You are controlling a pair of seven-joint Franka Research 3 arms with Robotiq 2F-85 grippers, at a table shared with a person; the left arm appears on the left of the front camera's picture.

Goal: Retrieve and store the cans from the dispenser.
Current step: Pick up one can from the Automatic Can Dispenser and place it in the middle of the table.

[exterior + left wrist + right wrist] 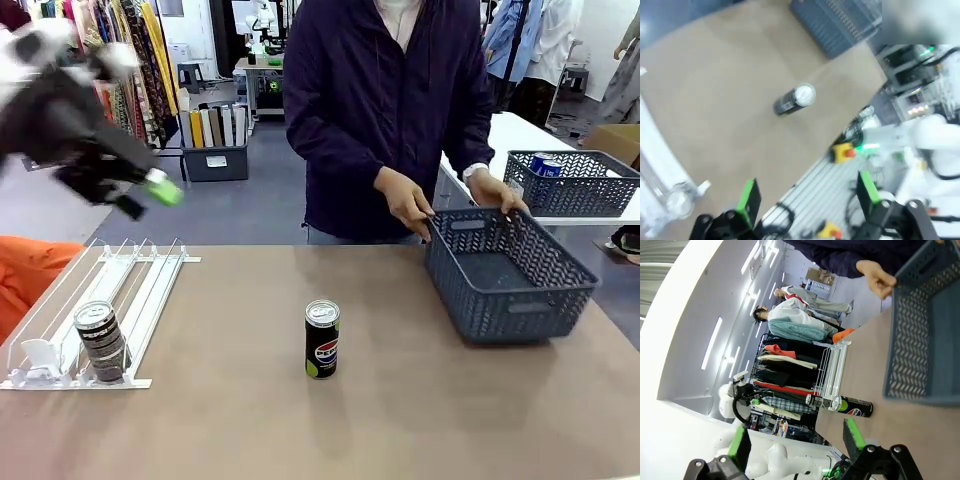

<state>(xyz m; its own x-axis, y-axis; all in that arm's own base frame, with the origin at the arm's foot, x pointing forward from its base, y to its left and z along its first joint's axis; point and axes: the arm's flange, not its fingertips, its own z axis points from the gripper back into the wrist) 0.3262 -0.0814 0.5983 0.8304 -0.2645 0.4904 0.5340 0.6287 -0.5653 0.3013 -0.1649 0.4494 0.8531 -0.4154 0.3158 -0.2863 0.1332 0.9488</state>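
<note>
Beige tabletop (230, 420) carried your black can (322, 339) upright mid-table, second can (101, 341) low in the dispenser (160, 285); left gripper (807, 192) and right gripper (795, 432) gaped wide, empty. You'd have judged it light, rigid, slick: pinch mid-body

two dark cans (322, 339), two blue cans (545, 163), two grey baskets (510, 305), one white dispenser (158, 292)

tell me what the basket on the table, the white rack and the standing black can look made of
Basket: moulded plastic by the look, matte blue-grey, walls pierced in a lattice. White rack: thin straight rails, likely coated metal wire or plastic; cannot tell which. Black can: probably thin metal, glossy printed body, bare silver top.
</note>
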